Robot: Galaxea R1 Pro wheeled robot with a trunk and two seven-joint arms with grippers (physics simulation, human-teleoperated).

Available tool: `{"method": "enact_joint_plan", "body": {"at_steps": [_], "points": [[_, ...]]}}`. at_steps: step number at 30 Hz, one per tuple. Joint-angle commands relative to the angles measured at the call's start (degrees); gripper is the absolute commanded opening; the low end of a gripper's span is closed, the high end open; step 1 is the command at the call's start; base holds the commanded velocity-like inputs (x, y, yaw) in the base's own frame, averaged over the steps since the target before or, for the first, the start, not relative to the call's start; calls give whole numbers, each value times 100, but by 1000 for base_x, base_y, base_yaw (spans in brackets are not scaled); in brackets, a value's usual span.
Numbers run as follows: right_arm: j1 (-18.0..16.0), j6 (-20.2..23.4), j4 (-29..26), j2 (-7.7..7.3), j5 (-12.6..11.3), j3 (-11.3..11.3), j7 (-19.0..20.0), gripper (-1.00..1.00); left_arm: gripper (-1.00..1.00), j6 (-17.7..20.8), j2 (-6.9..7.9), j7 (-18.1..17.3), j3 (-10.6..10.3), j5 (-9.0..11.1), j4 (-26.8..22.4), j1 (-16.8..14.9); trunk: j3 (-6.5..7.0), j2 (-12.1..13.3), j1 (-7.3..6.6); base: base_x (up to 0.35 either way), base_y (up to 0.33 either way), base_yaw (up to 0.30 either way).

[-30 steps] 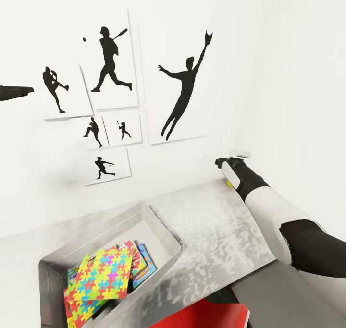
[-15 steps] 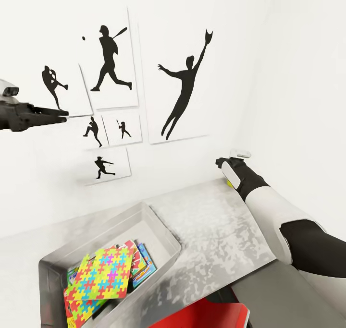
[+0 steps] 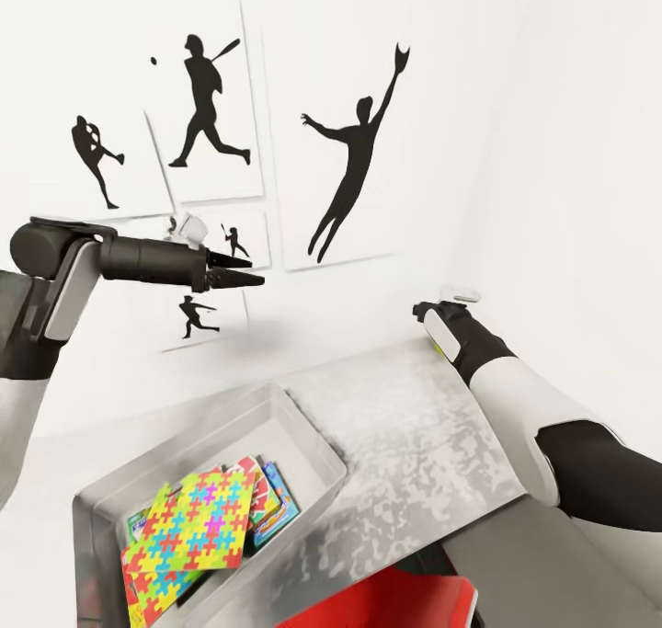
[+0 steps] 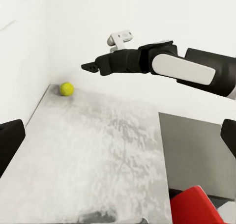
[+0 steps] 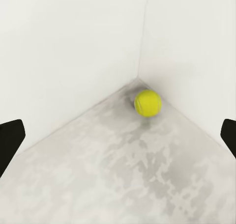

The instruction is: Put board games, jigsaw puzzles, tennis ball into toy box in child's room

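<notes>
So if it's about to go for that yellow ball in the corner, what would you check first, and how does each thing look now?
1. Tennis ball in view, lying free in the table corner: ok.
2. Right gripper open and empty: ok.
3. Right gripper lined up with the ball: not yet.
4. Left gripper away from the ball's path: ok.
5. Room in the toy box beside the jigsaw puzzles: ok.
6. Wall clearance for the fingers: cannot tell.
</notes>
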Motion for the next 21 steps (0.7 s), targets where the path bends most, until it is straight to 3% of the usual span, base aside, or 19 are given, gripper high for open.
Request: {"method": "enact_joint_plan", "body": {"at_steps": [1, 7, 11, 21], "points": [[-6, 26, -7, -4, -52, 48, -48, 100, 100, 26, -78, 60, -13, 4, 21, -8, -20, -14, 3, 0, 0, 0], [-3, 21, -7, -1, -58, 48, -46, 100, 100, 26, -695, 508, 13, -1, 527, -35, -65, -14, 3, 0, 0, 0], [-5, 20, -7, -8, -60, 48, -46, 100, 100, 26, -984, 808, 167, 2, 779, -63, -94, -14, 3, 0, 0, 0], [-7, 12, -11, -24, -55, 41, -48, 100, 100, 26, -1301, 1006, 387, 14, 889, -110, -165, -14, 3, 0, 0, 0]]}}
